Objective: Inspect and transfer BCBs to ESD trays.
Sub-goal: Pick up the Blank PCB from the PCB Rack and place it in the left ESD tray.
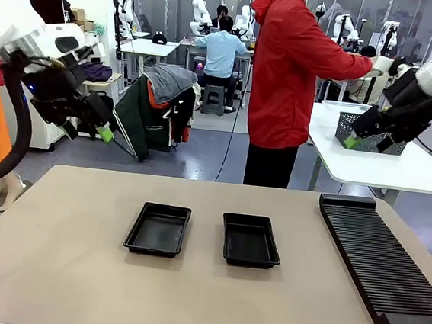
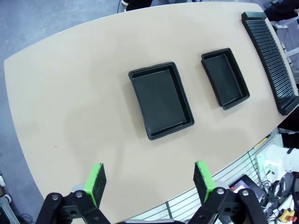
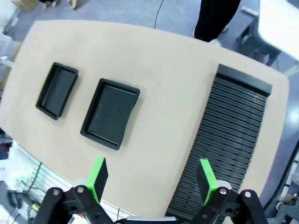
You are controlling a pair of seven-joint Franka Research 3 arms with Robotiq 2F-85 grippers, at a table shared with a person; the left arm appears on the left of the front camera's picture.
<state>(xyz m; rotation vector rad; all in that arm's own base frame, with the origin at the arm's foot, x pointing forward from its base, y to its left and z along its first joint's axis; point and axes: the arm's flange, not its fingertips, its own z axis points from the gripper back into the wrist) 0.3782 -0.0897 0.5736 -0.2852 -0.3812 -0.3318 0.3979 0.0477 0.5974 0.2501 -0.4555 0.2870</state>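
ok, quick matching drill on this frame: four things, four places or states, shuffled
1. slotted rack
2. mesh basket
3. left pincer
4. ESD trays

A. on the white side table
B. side by side, mid tan table, empty
C. along the tan table's right end
D. raised above the table, open, holding nothing

Pairs: 1-C, 2-A, 3-D, 4-B

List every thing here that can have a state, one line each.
Left ESD tray, empty, flat on the table.
Right ESD tray, empty, flat on the table.
Slotted rack, slots empty.
Left end effector, open, holding nothing, raised above the table.
Right end effector, open, holding nothing, raised above the table.
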